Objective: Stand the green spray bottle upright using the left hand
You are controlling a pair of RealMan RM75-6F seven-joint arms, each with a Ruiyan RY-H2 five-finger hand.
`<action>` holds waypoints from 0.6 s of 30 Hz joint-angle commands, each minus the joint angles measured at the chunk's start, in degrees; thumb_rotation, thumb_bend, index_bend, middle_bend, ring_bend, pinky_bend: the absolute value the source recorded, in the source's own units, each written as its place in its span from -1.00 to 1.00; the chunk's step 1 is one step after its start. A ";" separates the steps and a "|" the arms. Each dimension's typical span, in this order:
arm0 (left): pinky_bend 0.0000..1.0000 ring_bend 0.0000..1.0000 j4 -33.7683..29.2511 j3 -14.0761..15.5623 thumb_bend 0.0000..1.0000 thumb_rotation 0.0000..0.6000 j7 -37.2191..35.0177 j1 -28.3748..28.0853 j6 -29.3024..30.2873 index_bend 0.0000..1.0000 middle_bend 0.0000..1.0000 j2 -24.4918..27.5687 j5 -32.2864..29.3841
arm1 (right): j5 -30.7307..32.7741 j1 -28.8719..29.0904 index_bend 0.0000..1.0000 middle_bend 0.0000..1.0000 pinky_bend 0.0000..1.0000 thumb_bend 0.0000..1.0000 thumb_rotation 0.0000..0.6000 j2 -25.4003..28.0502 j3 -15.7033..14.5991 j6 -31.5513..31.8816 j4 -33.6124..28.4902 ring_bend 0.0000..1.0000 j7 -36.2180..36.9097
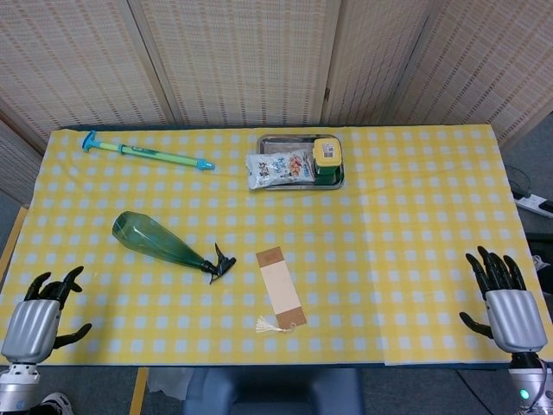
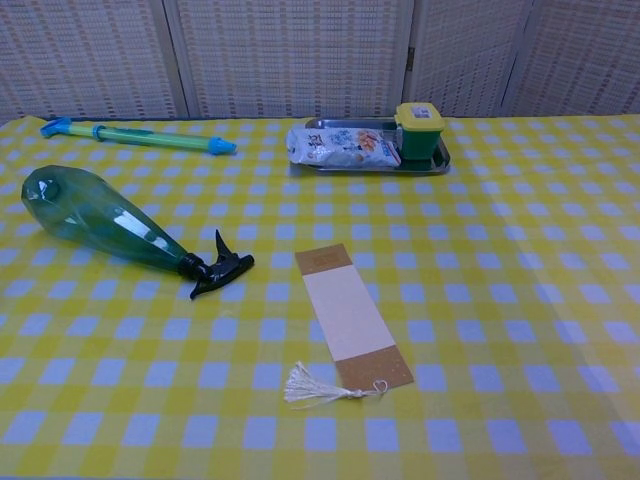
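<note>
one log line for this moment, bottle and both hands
green spray bottle: lying on side, untouched | left hand: open, near edge | right hand: open

The green spray bottle looks like glossy see-through plastic with a matt black trigger head, lying on a matt checked cloth over the surface. The tray is shiny metal, the snack bag crinkly glossy foil. The bookmark looks like matt paper, and both the left hand and right hand have smooth silver-grey backs with black fingers.
</note>
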 commanded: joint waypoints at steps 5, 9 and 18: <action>0.91 0.98 1.59 1.14 -0.61 1.00 -7.89 -2.80 -2.72 -0.64 1.00 -0.60 4.19 | 0.05 0.17 -1.00 -1.00 -1.00 -0.61 1.00 0.95 -0.43 -1.21 -0.59 -1.00 0.85; 1.00 1.00 0.41 0.51 -0.53 1.00 -6.92 -4.09 -2.45 -0.47 1.00 -1.25 6.38 | 0.32 0.21 -1.00 -1.00 -1.00 -0.61 1.00 1.40 -0.38 -1.50 -0.96 -1.00 0.94; 1.00 1.00 -2.19 -2.37 -0.52 1.00 3.61 -9.11 -7.42 -0.25 1.00 -4.25 6.57 | 0.30 0.43 -1.00 -1.00 -1.00 -0.61 1.00 1.67 -0.46 -2.15 -1.05 -1.00 1.71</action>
